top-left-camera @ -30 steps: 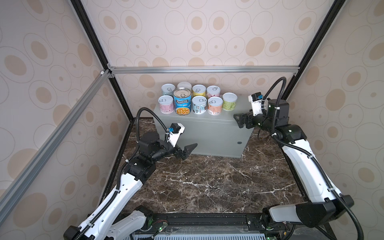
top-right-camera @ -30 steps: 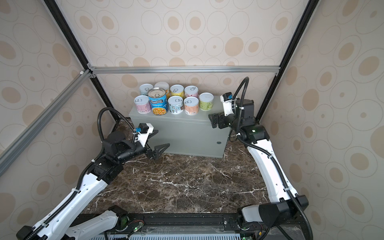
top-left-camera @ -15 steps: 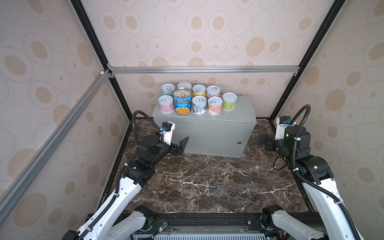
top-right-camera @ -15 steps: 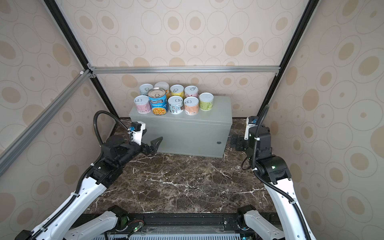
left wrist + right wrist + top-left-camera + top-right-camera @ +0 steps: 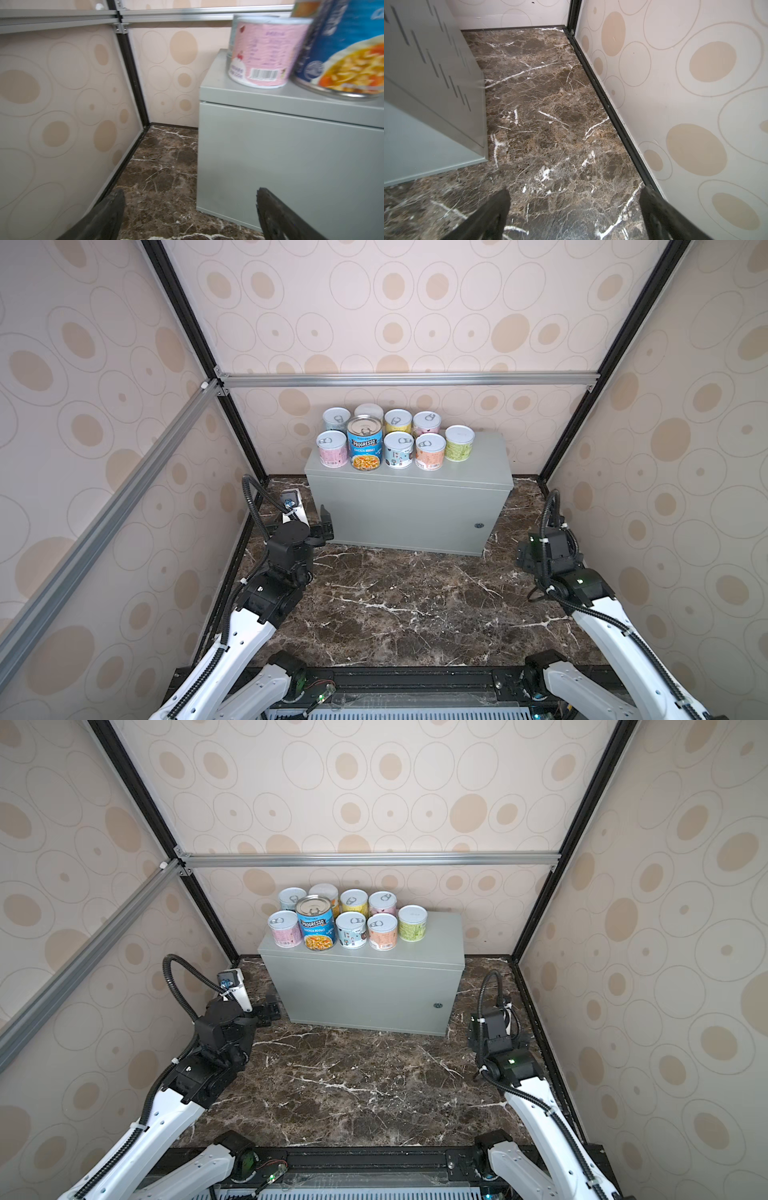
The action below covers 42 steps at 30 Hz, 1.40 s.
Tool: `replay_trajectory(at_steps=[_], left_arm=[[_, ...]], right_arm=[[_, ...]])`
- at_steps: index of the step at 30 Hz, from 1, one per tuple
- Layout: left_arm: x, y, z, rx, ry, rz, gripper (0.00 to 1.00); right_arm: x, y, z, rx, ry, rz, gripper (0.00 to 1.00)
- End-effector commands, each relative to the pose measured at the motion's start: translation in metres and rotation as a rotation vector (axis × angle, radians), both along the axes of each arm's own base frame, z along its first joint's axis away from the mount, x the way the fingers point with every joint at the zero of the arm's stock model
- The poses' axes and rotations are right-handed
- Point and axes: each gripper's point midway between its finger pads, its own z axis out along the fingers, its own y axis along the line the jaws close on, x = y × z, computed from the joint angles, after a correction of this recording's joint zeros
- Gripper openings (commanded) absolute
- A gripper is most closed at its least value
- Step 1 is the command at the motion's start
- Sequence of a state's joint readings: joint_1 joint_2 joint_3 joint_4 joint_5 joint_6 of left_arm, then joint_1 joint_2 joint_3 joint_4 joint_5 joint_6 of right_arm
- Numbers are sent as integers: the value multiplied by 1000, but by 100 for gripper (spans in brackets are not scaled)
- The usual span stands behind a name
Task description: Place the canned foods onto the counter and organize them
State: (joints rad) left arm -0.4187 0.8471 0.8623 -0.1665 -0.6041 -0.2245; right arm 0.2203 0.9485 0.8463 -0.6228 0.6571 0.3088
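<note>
Cans (image 5: 395, 439), nine, stood upright in two rows on the counter (image 5: 415, 510) top, lids closed; the taller Progresso can (image 5: 365, 443) stood in front. Left gripper (image 5: 190, 192) jaws stood apart, empty, near the counter's front left corner. Right gripper (image 5: 575, 191) jaws stood apart, empty, above the marble floor (image 5: 550, 104). Vent slots (image 5: 436, 62) in the counter's side showed only in the right wrist view; its lock (image 5: 478, 525) only in both top views.

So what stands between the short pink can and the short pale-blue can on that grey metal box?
The taller blue Progresso soup can, close beside both in the front row; both top views show it.
</note>
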Motion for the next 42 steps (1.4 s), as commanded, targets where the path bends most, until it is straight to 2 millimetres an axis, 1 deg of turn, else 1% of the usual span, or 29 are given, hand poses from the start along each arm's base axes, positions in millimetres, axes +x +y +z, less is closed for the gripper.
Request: replay_trajectory(at_steps=[1,4,6,8,9,12,15,19,21,23,24,26,27,29,31,34,36,37,39,42], left_arm=[[-4,40,-5,13,-17,209,98],[5,63,-15,8,-10,279,98],[11,84,-27,0,12,330,98],[13,105,-42,-30,16,382,98],[14,111,-48,-29,13,393,98],[19,116,-67,35,-14,392,98],[27,119,-85,30,-14,404,98],[43,123,-120,24,38,439,98],[49,122,-129,11,-3,431,98],[47,121,-143,-13,-54,427,98],[48,120,-149,-7,-63,417,98],[51,118,-162,9,-49,405,98],[55,117,-171,-6,-12,393,98],[61,110,-183,24,7,355,98],[58,107,-194,32,1,346,98],[63,94,-192,76,-11,303,98],[64,88,-193,89,0,280,98],[63,86,-190,101,-17,263,98],[63,80,-190,109,-20,236,98],[58,67,-184,134,-65,174,98]], right_arm=[[27,-12,2,-26,-66,-94,100],[50,-16,-14,-37,-51,-117,100],[62,-21,-33,-1,-36,-132,100],[71,-28,-57,63,3,-156,100],[74,-31,-66,73,21,-163,100],[86,-34,-84,35,47,-149,100],[98,-34,-99,22,32,-131,100],[112,-29,-117,30,12,-83,100],[117,-24,-121,41,-11,-53,100],[124,-17,-123,53,-23,-1,100],[124,-17,-124,53,-21,-3,100],[124,-17,-126,49,-33,9,100],[124,-15,-124,54,-37,25,100],[123,-13,-121,55,-69,37,100],[119,-11,-117,54,-109,60,100],[110,-8,-109,55,-197,86,100],[104,-8,-105,37,-321,105,100],[103,-4,-103,34,-346,128,100],[100,-2,-105,53,-316,130,100],[103,-3,-104,40,-325,129,100]])
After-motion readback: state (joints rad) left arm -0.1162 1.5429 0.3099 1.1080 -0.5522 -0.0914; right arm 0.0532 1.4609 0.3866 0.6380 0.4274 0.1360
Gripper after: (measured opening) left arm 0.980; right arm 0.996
